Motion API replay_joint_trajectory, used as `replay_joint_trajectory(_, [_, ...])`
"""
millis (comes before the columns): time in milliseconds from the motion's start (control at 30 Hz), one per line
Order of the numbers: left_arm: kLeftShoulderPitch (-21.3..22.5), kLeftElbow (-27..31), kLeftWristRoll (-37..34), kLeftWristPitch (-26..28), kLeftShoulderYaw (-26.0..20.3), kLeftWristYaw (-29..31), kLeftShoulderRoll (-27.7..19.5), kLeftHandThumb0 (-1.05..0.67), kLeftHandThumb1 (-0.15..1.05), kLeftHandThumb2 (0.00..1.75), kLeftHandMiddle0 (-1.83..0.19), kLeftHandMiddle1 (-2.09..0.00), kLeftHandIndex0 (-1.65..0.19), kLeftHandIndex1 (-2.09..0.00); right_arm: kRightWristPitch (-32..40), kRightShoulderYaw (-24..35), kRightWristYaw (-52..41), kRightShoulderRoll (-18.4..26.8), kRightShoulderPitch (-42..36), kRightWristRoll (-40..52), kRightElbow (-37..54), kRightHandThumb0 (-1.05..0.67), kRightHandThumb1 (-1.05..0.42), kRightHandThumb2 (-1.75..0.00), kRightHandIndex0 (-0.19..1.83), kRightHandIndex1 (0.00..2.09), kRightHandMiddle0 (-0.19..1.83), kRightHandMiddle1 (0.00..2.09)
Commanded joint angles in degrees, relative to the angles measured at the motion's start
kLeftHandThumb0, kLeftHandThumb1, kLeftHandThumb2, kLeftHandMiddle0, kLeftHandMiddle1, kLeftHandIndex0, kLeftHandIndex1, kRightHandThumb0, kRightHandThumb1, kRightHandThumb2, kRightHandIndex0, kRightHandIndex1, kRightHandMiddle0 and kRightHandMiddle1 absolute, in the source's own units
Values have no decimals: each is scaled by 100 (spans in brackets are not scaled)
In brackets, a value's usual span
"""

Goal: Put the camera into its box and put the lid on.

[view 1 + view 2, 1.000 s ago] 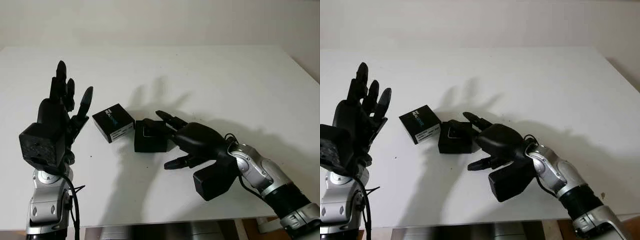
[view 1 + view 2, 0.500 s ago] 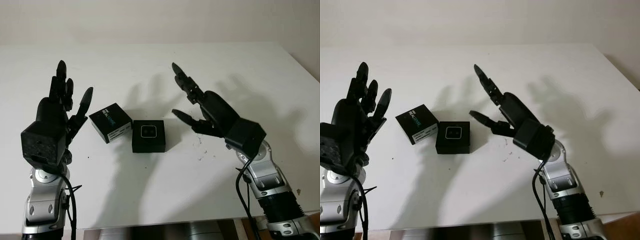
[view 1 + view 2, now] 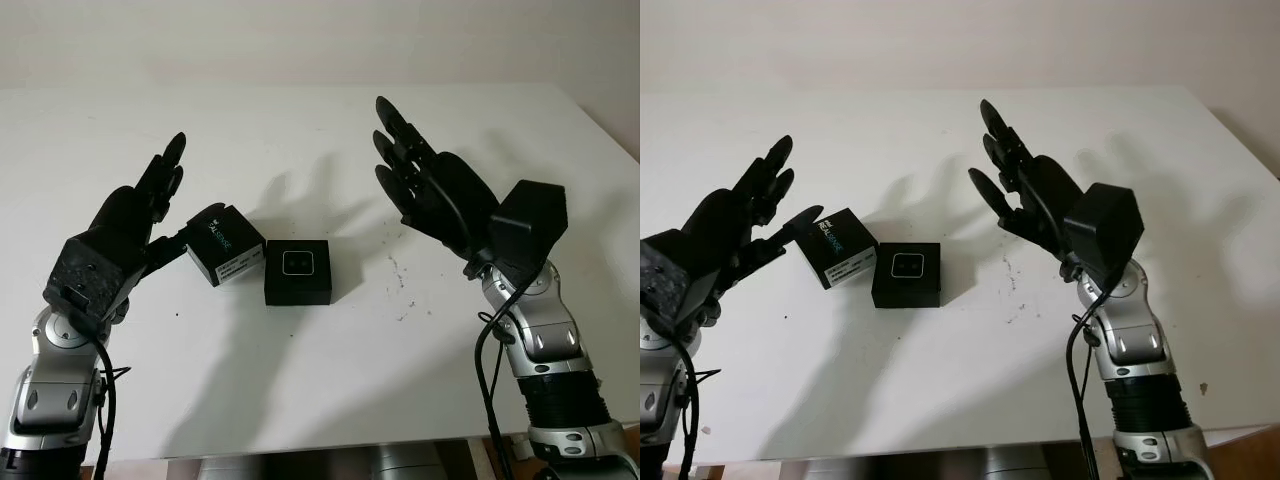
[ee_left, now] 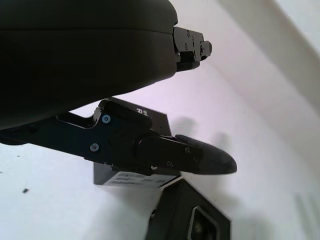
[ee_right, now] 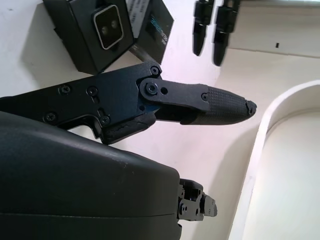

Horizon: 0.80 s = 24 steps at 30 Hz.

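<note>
**Both hands raised and empty; camera seated in box, lid lying beside it**

Nearest, at bottom left: left arm rises from the table's front edge. Left hand (image 3: pixel 128 222) is held above the table (image 3: pixel 320 370), palm angled toward the centre, holding nothing, fingers extended. Its thumb tip comes close to the lid's far-left edge; contact cannot be judged from the head views. In the left wrist view the thumb (image 4: pixel 200 156) lies across the front of the lid, apparently above it.

Bottom right: right arm stands up steeply, silver forearm with a black cable along it. Right hand (image 3: pixel 432 188) is lifted well above the surface, palm facing left toward the box, extended and empty.

Centre of table, between the two hands: the box (image 3: pixel 298 272), black and square, sits flat with its top uncovered. The camera (image 3: pixel 299 263) lies inside it, its pale-rimmed square face pointing up.

Just left of the box, touching or nearly touching its corner: the lid (image 3: pixel 225 244), a black shell with white lettering on top and a white label on its side, turned at an angle to the box.

Farther back: bare white tabletop, hand shadows across it, then a pale wall.
</note>
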State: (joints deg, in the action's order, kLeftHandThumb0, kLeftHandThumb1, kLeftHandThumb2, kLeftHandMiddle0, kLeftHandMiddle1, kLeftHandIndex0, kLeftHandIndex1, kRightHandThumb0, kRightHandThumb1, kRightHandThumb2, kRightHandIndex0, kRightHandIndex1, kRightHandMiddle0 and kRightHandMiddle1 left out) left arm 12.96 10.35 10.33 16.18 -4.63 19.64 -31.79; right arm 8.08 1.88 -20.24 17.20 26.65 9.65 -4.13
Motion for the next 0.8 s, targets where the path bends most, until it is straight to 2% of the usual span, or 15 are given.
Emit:
replay_joint_trajectory(0, [232, -130, 142, -47, 165, 139, -213, -83, 105, 10, 8, -3, 9, -3, 118, 140, 79, -50, 170, 86, 97, -70, -105, -58, -9, 3, -4, 1])
replay_joint_trajectory(267, [717, -844, 571, -241, 613, 50, -197, -84, 99, 5, 16, -3, 18, 0, 244, 248, 250, -53, 200, 95, 124, -70, -105, -60, -9, 4, -4, 2])
replay_joint_trajectory(467, [1039, -1173, 1039, 348, 1033, 72, -103, -88, 98, 5, 19, 0, 19, 0, 216, 246, 225, -58, 156, 74, 85, -68, -105, -63, -10, 4, -5, 2])
replay_joint_trajectory(667, [1172, -1413, 1251, 429, 1253, 50, -58, -89, 98, 5, 19, 0, 19, 0, 217, 245, 255, -74, 142, 50, 84, -68, -105, -62, -10, 4, -5, 3])
replay_joint_trajectory(767, [1244, -1572, 1524, 374, 1506, 106, -132, -90, 96, 4, 19, 0, 19, 0, 190, 249, 270, -80, 150, 37, 36, -67, -105, -64, -10, 4, -5, 3])
